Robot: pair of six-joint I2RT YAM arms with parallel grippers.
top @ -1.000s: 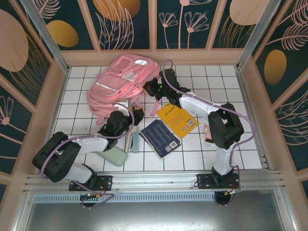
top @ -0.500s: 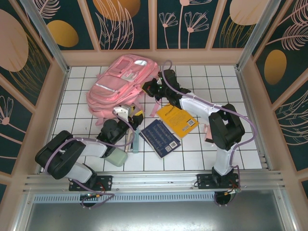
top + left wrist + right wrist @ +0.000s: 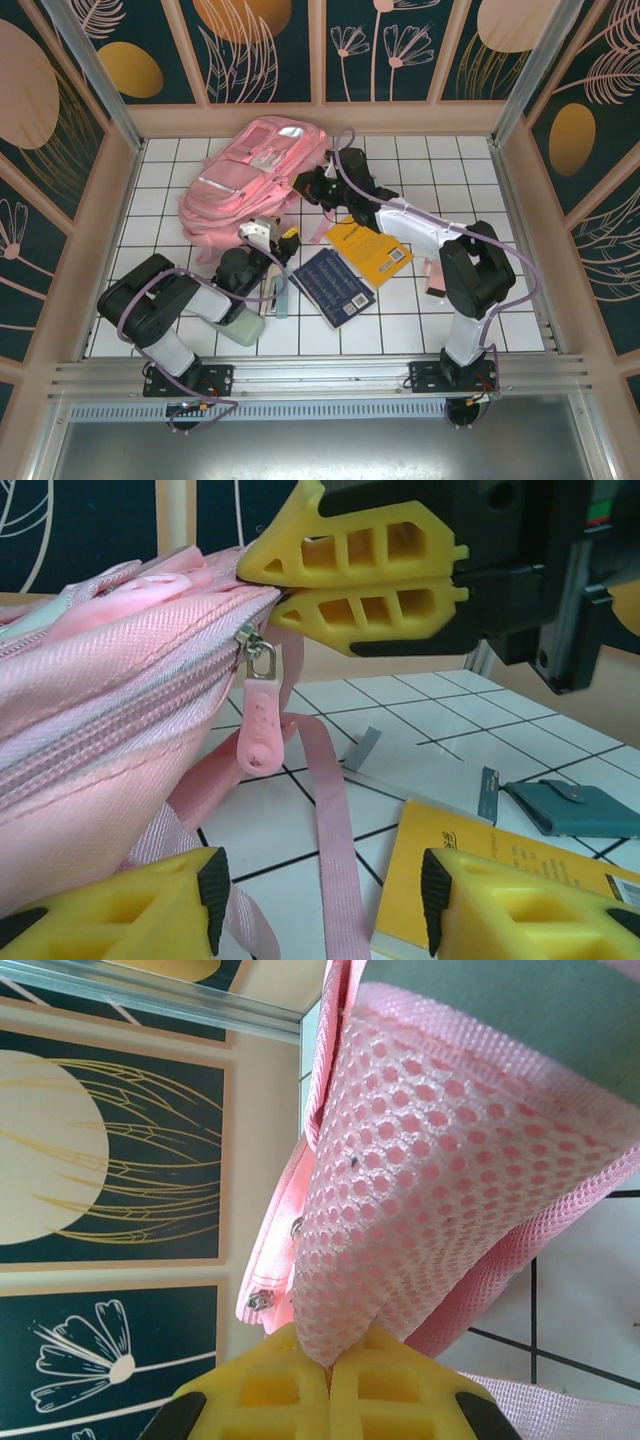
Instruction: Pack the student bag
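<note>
Right at the bag's right-hand edge, the right tool (image 3: 328,1360) has its two yellow fingers pressed tight together on a fold of pink mesh, so it has hold of the student bag (image 3: 245,175); from the left wrist camera the same pinch sits just above one pink zip pull (image 3: 262,725), which hangs from a closed zip; lower down, the left tool (image 3: 320,905) stands about half open, its two fingers well apart with nothing clamped; one pink strap (image 3: 330,830) trails down onto the worktop (image 3: 420,160) between them, though I cannot tell if it touches either finger; seen from above, that tool hovers at the bag's near edge; the one bag lies on the far left-centre of the white tiles, near the back wall; two books lie to its right, one yellow (image 3: 368,248), one dark blue (image 3: 332,285) just beside it; one teal pouch (image 3: 575,808) lies beyond the yellow book; one pale green container (image 3: 240,322) rests by the left arm.
</note>
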